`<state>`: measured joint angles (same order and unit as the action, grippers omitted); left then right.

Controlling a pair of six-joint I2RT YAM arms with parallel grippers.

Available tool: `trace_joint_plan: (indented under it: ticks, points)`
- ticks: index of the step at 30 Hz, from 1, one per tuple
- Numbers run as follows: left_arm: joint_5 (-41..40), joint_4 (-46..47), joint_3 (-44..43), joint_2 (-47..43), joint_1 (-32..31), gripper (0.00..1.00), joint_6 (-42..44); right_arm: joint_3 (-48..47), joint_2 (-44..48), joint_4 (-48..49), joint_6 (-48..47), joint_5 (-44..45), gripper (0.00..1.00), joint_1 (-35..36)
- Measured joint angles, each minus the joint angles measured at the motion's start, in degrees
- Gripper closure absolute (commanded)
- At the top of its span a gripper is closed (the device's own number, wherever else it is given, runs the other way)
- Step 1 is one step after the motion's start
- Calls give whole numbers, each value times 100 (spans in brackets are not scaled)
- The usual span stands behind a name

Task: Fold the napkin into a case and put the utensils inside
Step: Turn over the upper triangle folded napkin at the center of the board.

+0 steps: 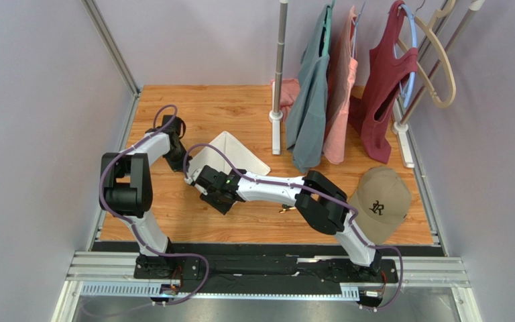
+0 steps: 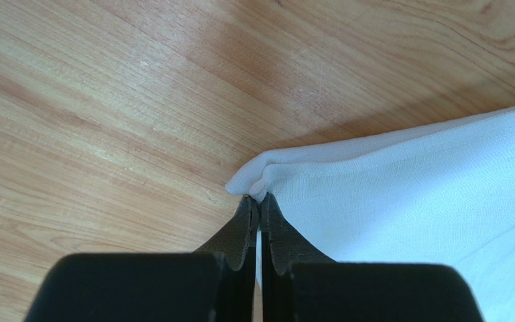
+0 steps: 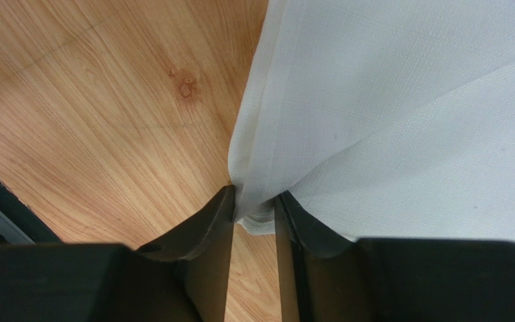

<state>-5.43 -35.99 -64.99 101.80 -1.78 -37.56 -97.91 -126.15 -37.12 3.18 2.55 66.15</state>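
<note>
A white napkin [image 1: 233, 153] lies folded on the wooden table [image 1: 240, 107]. My left gripper [image 2: 259, 200] is shut on a corner of the napkin [image 2: 401, 181], which bunches at the tips. It sits at the cloth's left edge in the top view [image 1: 179, 164]. My right gripper [image 3: 253, 201] stands round another napkin [image 3: 387, 100] corner. Both tips touch the cloth, but the jaws stand well apart and bare table shows between them. In the top view this gripper [image 1: 198, 180] is at the near left corner. Of the utensils, only a gold glint [image 1: 285, 210] shows under the right forearm.
A tan cap [image 1: 379, 201] rests at the right near edge. A clothes rack pole [image 1: 277, 67] stands at the back with several hanging garments [image 1: 320, 87], among them a dark red top [image 1: 384, 94]. Grey walls close the sides.
</note>
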Motion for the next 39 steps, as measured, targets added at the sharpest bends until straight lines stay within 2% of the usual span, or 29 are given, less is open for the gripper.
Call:
trace_joint_plan:
  ticks: [1, 2, 5, 14, 18, 24, 29, 31, 36, 39]
  points:
    - [0, 0, 0, 0, 2, 100, 4, -20, -13, 0, 0, 7, 79, -9]
    - [0, 0, 0, 0, 7, 100, 7, -35, -22, 2, -2, 4, 89, -11]
    - [9, -2, 0, -2, 31, 100, 31, -92, -50, -17, 17, 2, 100, -24]
    - [319, -177, 68, -605, 433, 100, 63, -308, -94, 17, 76, -581, 100, 55]
    - [437, -444, 155, -1368, 909, 100, 133, -684, -85, 273, 446, -1360, 100, 146]
    - [509, -970, 109, -2992, 1838, 100, 284, -1062, 52, 1252, 1488, -2789, 100, 201]
    - [212, -1456, -577, -4006, 2181, 100, 468, -1152, 109, 3067, 2977, -3901, 100, 286]
    - [146, -1593, -1038, -4212, 2179, 100, 588, -1034, 114, 4214, 3781, -4214, 100, 304]
    - [114, -1582, -1545, -4004, 1950, 100, 839, -149, 144, 6802, 5687, -4459, 100, 92]
    - [129, -1366, -1436, -3222, 1425, 100, 905, 533, 4, 8194, 6688, -4448, 100, -229]
